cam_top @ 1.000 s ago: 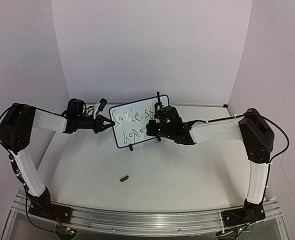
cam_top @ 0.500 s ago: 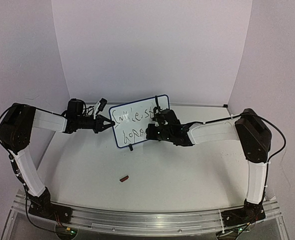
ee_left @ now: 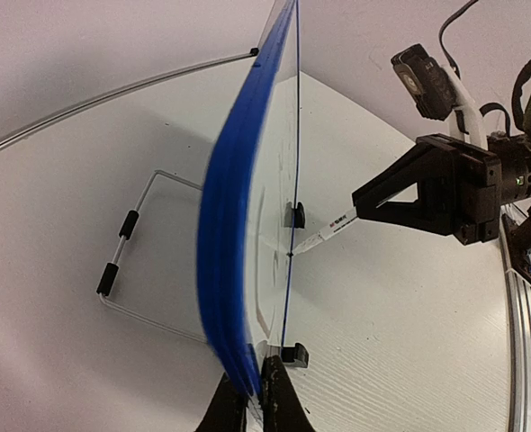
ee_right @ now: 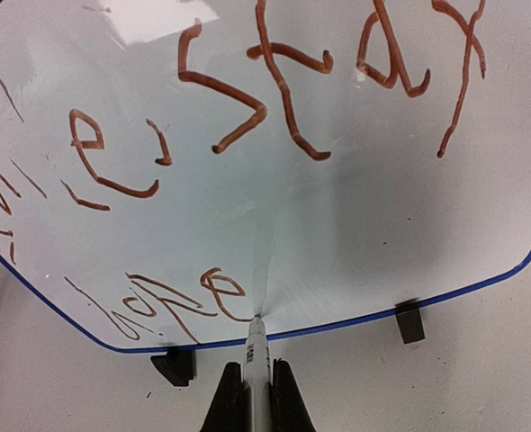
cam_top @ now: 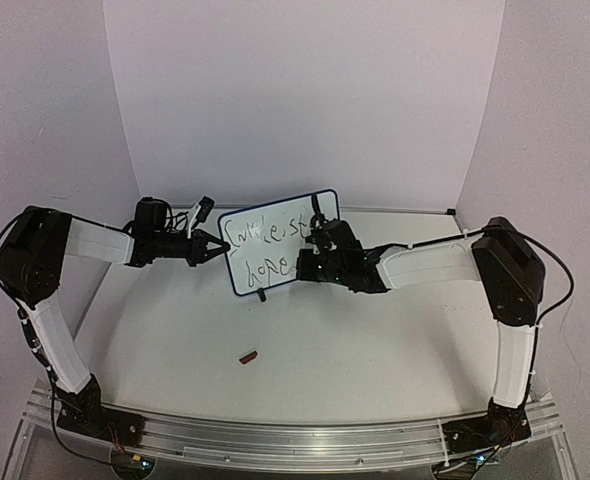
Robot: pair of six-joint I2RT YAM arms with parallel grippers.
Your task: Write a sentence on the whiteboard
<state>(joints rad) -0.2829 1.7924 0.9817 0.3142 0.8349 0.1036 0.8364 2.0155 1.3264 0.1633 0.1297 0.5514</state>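
Note:
The whiteboard (cam_top: 243,278) stands upright at the table's back, blue-framed, on black feet (ee_right: 409,321). The sentence (cam_top: 265,232) runs across it in two scrawled lines of reddish-brown strokes (ee_right: 247,81). My left gripper (cam_top: 218,247) is shut on the board's left edge, which the left wrist view shows edge-on (ee_left: 234,225) between the jaws (ee_left: 256,405). My right gripper (ee_right: 256,400) is shut on a white marker (ee_right: 257,346). Its tip touches the board at the end of the lower line, just above the bottom frame. From the left wrist view, the right gripper (ee_left: 373,202) and marker (ee_left: 333,227) show.
A small red marker cap (cam_top: 247,355) lies on the table in front of the board. A wire stand (ee_left: 130,261) sits behind the board. White backdrop walls close in the back and sides.
The right gripper has shifted slightly along the lower line with the marker, and another letter now ends that line. The left arm and board have stayed still.

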